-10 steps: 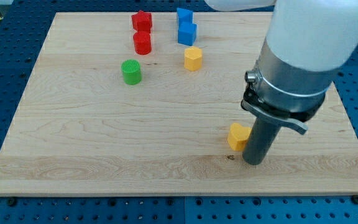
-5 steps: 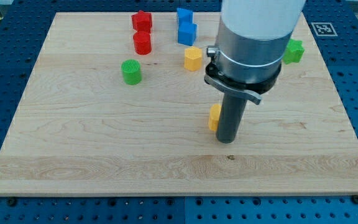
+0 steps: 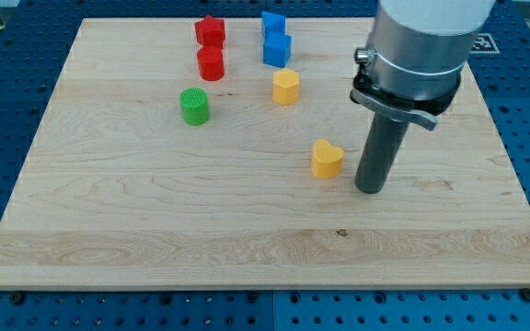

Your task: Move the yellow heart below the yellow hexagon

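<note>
The yellow heart (image 3: 327, 158) lies near the middle of the wooden board (image 3: 155, 211), right of centre. The yellow hexagon (image 3: 285, 86) stands up and to the left of it, near the view's top. My tip (image 3: 369, 189) rests on the board just right of the heart, with a small gap between them. The heart is lower than the hexagon and a little to its right.
Two blue blocks (image 3: 275, 39) stand stacked in view above the hexagon. A red star-like block (image 3: 210, 30) and a red cylinder (image 3: 211, 63) stand at top left. A green cylinder (image 3: 194, 106) is left of the hexagon. The arm body hides the board's top right.
The yellow heart has been pushed up and to the left from the lower right. My tip has since pulled back to the right, away from the heart.
</note>
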Robot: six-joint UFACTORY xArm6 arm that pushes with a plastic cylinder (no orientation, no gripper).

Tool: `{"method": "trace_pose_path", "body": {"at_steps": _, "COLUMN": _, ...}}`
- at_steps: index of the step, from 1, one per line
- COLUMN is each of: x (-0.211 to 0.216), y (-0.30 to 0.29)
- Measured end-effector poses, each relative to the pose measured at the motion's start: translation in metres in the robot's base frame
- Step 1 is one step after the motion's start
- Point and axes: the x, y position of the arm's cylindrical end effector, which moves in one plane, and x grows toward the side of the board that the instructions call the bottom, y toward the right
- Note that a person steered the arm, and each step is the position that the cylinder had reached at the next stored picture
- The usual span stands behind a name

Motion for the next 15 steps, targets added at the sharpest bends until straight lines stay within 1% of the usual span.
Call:
{"method": "trace_pose_path", "body": {"at_steps": 1, "x": 0.0, "y": 0.006}}
{"method": "trace_pose_path", "body": {"at_steps": 2, "x": 0.001, "y": -0.001}}
{"method": "trace_pose_path", "body": {"at_steps": 3, "x": 0.002, "y": -0.022}}
{"method": "trace_pose_path", "body": {"at_steps": 5, "x": -0.015, "y": -0.038}}
{"method": "trace_pose_path", "body": {"at_steps": 7, "x": -0.03, "y": -0.038}}
{"method": "trace_pose_path", "body": {"at_steps": 8, "x": -0.03, "y": -0.049}}
{"method": "trace_pose_path", "body": {"at_steps": 10, "x": -0.03, "y": -0.093}}
{"method": "trace_pose_path", "body": {"at_steps": 11, "x": -0.03, "y": -0.099}}
{"method": "trace_pose_path", "body": {"at_steps": 14, "x": -0.033, "y": -0.088}}
{"method": "trace_pose_path", "body": {"at_steps": 15, "x": -0.048, "y": -0.088}}
